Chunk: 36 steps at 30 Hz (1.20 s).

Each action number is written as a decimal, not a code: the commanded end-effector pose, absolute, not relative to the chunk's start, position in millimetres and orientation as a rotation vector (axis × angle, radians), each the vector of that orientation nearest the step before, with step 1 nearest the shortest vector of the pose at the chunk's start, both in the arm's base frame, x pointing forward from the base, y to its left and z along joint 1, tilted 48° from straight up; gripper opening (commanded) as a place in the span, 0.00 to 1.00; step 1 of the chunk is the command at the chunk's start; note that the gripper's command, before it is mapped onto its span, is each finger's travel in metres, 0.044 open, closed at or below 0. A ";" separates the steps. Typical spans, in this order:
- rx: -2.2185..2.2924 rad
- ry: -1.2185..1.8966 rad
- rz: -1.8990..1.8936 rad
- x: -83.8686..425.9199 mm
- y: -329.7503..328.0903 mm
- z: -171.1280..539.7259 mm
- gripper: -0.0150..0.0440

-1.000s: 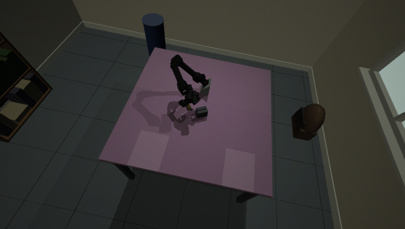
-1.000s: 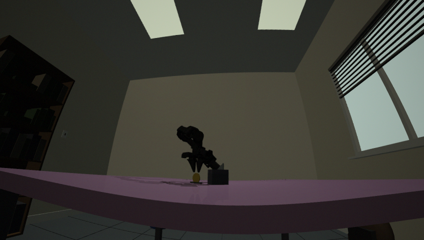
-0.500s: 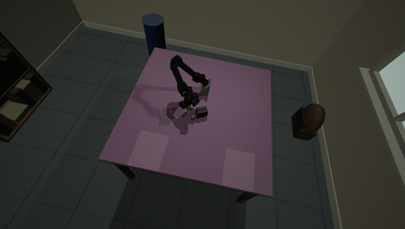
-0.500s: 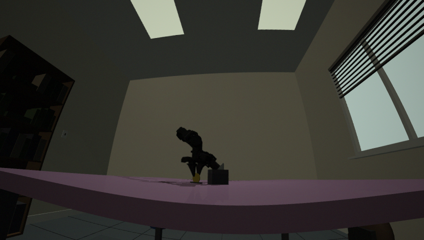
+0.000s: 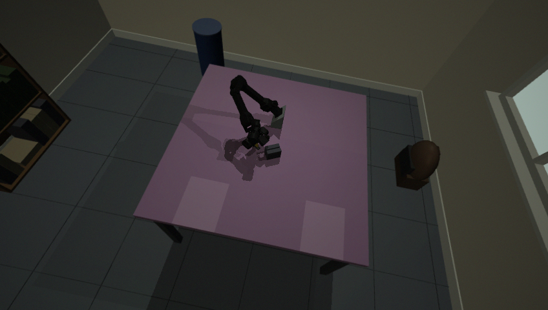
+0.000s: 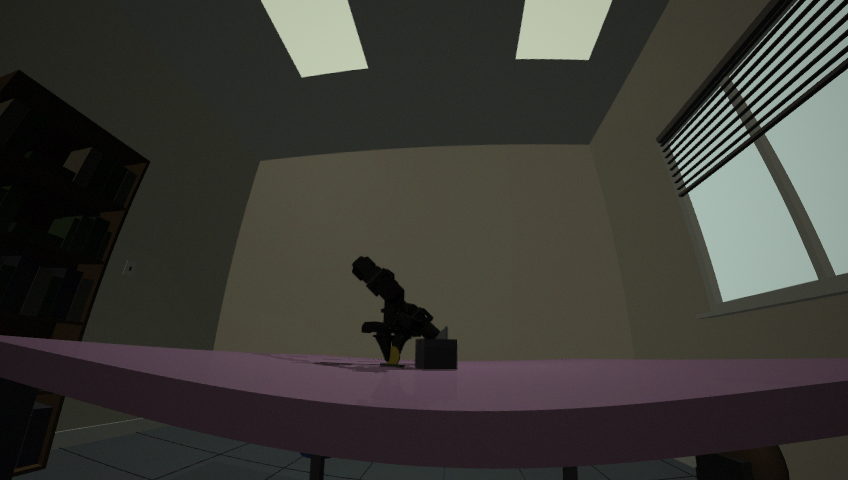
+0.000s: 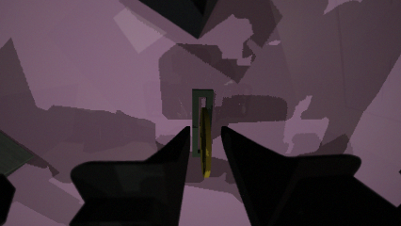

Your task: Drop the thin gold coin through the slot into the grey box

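Fingers straddle unmarked coin (image 7: 206, 146) in holder (image 7: 196, 122).

Grey box (image 7: 181, 14) cut off by top edge

One robot arm (image 5: 243, 105) stands on one purple counter (image 5: 315, 161). It carries one gripper (image 7: 205, 141) with two dark fingers, one to either side of the gap.

One gold coin (image 7: 205, 143) shows edge-on in the wrist view, set in one dark-green holder (image 7: 196, 101). One grey box (image 5: 273, 151) sits on the counter, near the arm.

Around the counter there is one dark blue cylinder (image 5: 207, 44), one bookshelf (image 5: 21, 119), one round brown object on a dark base (image 5: 421, 161), and one window (image 6: 767, 202) with one set of blinds. Two light panels (image 6: 315, 35) are set in the ceiling, and two pale patches (image 5: 201, 201) lie on the counter. Two counter legs are visible in the top view.
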<state>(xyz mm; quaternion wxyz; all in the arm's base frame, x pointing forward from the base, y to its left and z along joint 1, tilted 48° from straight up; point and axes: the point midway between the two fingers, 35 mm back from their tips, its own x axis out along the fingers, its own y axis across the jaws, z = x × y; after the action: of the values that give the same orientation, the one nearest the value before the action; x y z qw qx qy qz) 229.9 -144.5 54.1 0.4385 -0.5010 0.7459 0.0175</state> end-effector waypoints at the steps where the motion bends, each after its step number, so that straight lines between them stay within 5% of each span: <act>1: -1.250 1.865 0.048 226.0 -146.7 50.8 0.39; 8: -1.250 1.865 0.048 226.0 -146.7 50.8 0.25; 36: -1.243 1.859 0.059 237.6 -111.0 80.6 0.25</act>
<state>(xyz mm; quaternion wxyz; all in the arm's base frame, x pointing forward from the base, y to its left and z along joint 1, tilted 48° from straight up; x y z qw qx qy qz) 234.4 -117.5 73.8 0.4328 -0.5018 0.7486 0.0250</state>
